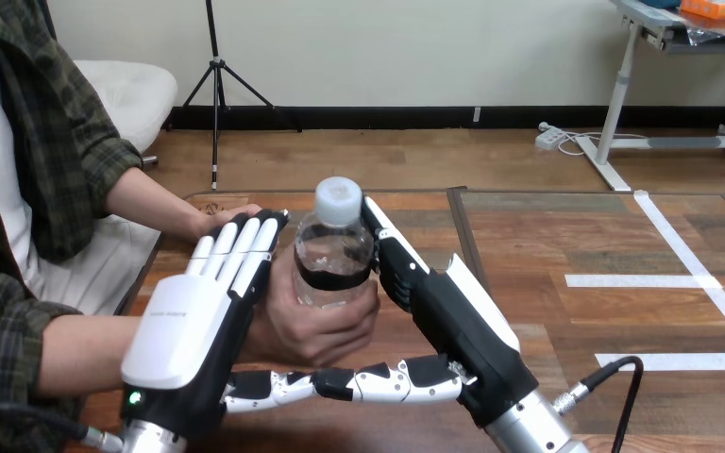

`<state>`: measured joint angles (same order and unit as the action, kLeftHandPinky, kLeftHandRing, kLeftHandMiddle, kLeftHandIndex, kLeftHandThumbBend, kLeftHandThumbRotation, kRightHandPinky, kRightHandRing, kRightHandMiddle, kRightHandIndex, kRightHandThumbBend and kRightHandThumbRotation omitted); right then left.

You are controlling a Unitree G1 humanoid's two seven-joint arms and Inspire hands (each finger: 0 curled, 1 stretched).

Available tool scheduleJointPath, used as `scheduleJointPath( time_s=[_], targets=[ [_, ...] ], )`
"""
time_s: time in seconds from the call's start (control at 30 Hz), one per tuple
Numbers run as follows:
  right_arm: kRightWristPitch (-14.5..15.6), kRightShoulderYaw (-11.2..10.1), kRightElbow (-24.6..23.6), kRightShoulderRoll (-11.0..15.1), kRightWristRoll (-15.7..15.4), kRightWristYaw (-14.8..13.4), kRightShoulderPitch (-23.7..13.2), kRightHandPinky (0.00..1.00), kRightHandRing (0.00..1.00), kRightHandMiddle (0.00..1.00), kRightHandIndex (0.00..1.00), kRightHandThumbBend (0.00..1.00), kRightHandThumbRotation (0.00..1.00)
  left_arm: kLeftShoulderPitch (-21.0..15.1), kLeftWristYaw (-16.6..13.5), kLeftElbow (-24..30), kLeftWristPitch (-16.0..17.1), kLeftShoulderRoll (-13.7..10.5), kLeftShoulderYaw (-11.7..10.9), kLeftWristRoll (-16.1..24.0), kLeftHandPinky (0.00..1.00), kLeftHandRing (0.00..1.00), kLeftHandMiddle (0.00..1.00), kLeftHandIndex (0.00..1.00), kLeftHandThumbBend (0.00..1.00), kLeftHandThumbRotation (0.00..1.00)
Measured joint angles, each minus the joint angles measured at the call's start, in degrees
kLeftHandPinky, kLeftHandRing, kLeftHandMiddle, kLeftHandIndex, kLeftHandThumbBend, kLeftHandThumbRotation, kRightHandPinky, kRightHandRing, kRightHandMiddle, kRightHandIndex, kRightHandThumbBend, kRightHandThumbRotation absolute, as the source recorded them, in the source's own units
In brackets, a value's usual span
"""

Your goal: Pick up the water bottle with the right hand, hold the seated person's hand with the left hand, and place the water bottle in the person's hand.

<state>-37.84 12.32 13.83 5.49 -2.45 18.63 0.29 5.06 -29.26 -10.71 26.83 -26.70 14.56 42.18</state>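
Nearest you, at the bottom of the frame, both silver forearms come in. Your left arm rises from the lower left and your right arm from the lower right, leaning towards each other so the two hands form a peak around the centre.

Your left hand [184,326] shows its white back to the camera. Its fingers [236,250] are straight, pressed together and pointing up and slightly right. They lie flat against the back of the person's hand at the centre [311,330], not curled round it.

Your right hand [458,326] slants up and left from its wrist. Its thumb [382,380] is spread wide, running left along the bottom beneath the person's hand at the centre. You cannot tell whether the far left stretch of that jointed line belongs to the left hand instead. The right fingers [392,260] are nearly straight and rest along the right side of the water bottle [332,247].

The water bottle stands upright in the middle of the frame, its long axis vertical. Its white cap [338,193] is on top and a black band [335,279] rings its body. The person's hand at the centre is wrapped round its lower part and keeps it above the surface [547,245].

Further back, the person's hand at the upper left [222,215] rests on the surface just behind your left fingertips.
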Motion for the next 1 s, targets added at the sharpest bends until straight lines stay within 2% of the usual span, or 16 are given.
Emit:
scheduleJointPath(
  time_s=[0.2, 0.23, 0.33, 0.53, 0.63, 0.77, 0.87, 1.0],
  targets=[
    [0.0, -0.1, 0.0, 0.0, 0.0, -0.7, 1.0, 0.94, 0.98, 1.00, 0.99, 0.79, 0.21, 0.0, -2.8, -3.7, 9.5, 2.7, 0.2, -4.1, 0.89, 0.97, 0.99, 0.99, 0.58, 0.82],
    [0.0, -0.1, 0.0, 0.0, 0.0, -0.9, 1.2, 0.93, 0.98, 1.00, 0.99, 0.78, 0.21, 0.0, -3.3, -4.4, 11.0, 3.3, 0.2, -4.7, 0.89, 0.97, 0.99, 0.99, 0.56, 0.88],
    [0.0, -0.3, 0.0, -0.1, 0.2, -1.3, 1.7, 0.93, 0.98, 0.99, 0.98, 0.76, 0.21, 0.0, -4.2, -6.2, 15.7, 6.0, 0.4, -7.6, 0.90, 0.97, 0.98, 0.98, 0.51, 0.94],
    [-0.9, -0.9, 0.0, -0.9, 1.2, -2.8, 2.7, 0.91, 0.96, 0.98, 0.96, 0.72, 0.25, 0.0, -5.8, -9.3, 24.4, 12.9, 0.6, -13.5, 0.94, 0.97, 0.98, 0.99, 0.42, 0.99],
    [-1.7, -1.4, 0.0, -1.6, 1.8, -4.1, 3.1, 0.90, 0.95, 0.97, 0.96, 0.68, 0.29, 0.2, -6.6, -9.7, 27.2, 16.4, 0.6, -14.8, 0.96, 0.97, 0.98, 0.99, 0.42, 0.99],
    [-3.3, -2.1, 0.0, -2.6, 2.3, -5.8, 3.6, 0.90, 0.94, 0.96, 0.95, 0.65, 0.33, 0.5, -7.4, -9.8, 30.3, 20.7, 0.6, -15.0, 0.96, 0.96, 0.98, 1.00, 0.43, 1.00],
    [-4.4, -2.5, 0.0, -3.3, 2.7, -6.9, 3.9, 0.90, 0.94, 0.96, 0.95, 0.63, 0.38, 0.7, -7.9, -9.8, 31.8, 23.1, 0.6, -14.4, 0.97, 0.96, 0.98, 1.00, 0.44, 1.00],
    [-6.1, -3.2, 0.0, -4.0, 2.7, -8.2, 4.2, 0.89, 0.93, 0.95, 0.95, 0.58, 0.46, 1.1, -9.6, -9.8, 33.6, 26.2, 0.3, -11.7, 0.94, 0.94, 0.97, 1.00, 0.45, 1.00]
  ],
)
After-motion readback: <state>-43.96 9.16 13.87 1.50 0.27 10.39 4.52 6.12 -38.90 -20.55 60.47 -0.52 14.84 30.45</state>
